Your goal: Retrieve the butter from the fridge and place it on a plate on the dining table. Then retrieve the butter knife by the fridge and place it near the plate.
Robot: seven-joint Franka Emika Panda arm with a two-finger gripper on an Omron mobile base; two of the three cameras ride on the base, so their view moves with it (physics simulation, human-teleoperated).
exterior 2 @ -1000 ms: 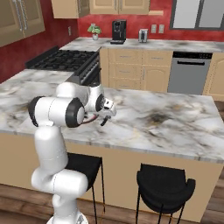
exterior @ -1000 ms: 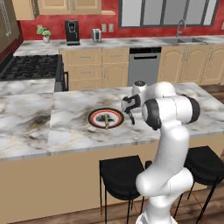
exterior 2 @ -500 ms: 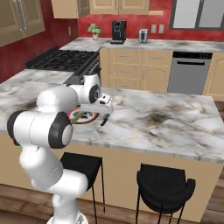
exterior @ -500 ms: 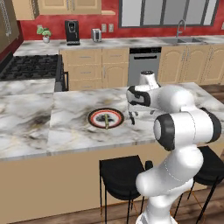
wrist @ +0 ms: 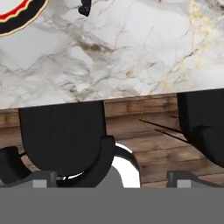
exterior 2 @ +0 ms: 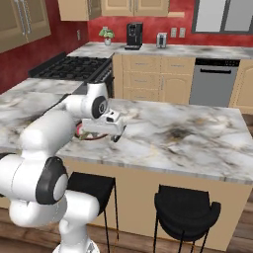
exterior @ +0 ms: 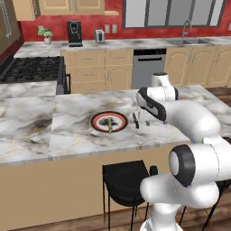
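The plate (exterior: 97,118) with its red-orange rim lies on the marble dining table (exterior: 72,140), and the olive-yellow butter (exterior: 108,122) rests on its pale centre. Just right of the plate, the thin dark butter knife (exterior: 136,120) lies flat on the marble. In the hand view, an arc of the plate (wrist: 17,17) and one end of the knife (wrist: 84,8) show at the top. My gripper (wrist: 111,177) hangs open and empty above the table's front edge, close by the knife. From the right, my gripper (exterior 2: 117,134) partly covers the plate (exterior 2: 88,136). The fridge is out of view.
Black stools (exterior: 128,180) (exterior 2: 188,212) stand under the table's front edge over the wooden floor. A black stove (exterior: 31,67) sits at the far left. Along the back counter are a dishwasher (exterior: 146,65) and a coffee machine (exterior: 74,34).
My hand has drawn back from the knife toward the table's front edge, and the arm's elbow has swung across. The knife stays lying on the marble beside the plate.
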